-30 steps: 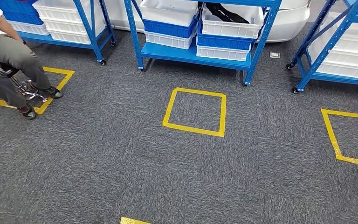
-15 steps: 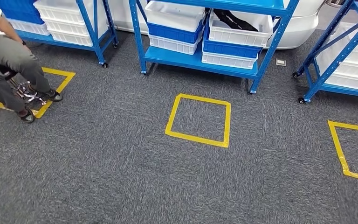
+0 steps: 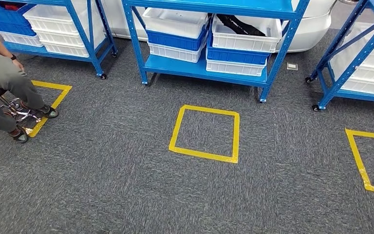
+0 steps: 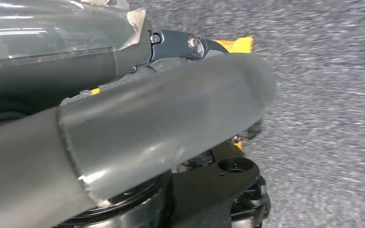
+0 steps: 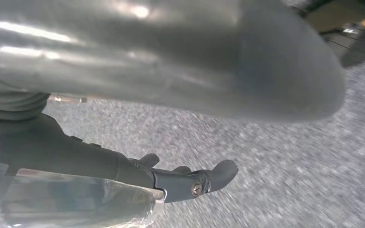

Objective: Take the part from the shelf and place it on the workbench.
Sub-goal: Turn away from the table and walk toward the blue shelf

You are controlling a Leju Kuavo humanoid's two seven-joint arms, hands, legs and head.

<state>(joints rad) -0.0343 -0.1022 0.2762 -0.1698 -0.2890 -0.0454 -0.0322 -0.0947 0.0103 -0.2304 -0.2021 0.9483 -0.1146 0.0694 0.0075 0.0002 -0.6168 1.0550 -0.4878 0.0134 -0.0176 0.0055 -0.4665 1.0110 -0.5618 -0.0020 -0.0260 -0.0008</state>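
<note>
Part: dark item lying in the white bin [image 3: 246, 30] on the middle shelf [image 3: 209, 68], straight ahead across the carpet, well apart from both hands; left hand [image 4: 138, 118] and right hand [image 5: 171, 71] hang empty, fingers apart; neither nearer.

no readable text, label, brand or number shows on the shelves, bins or floor.
</note>
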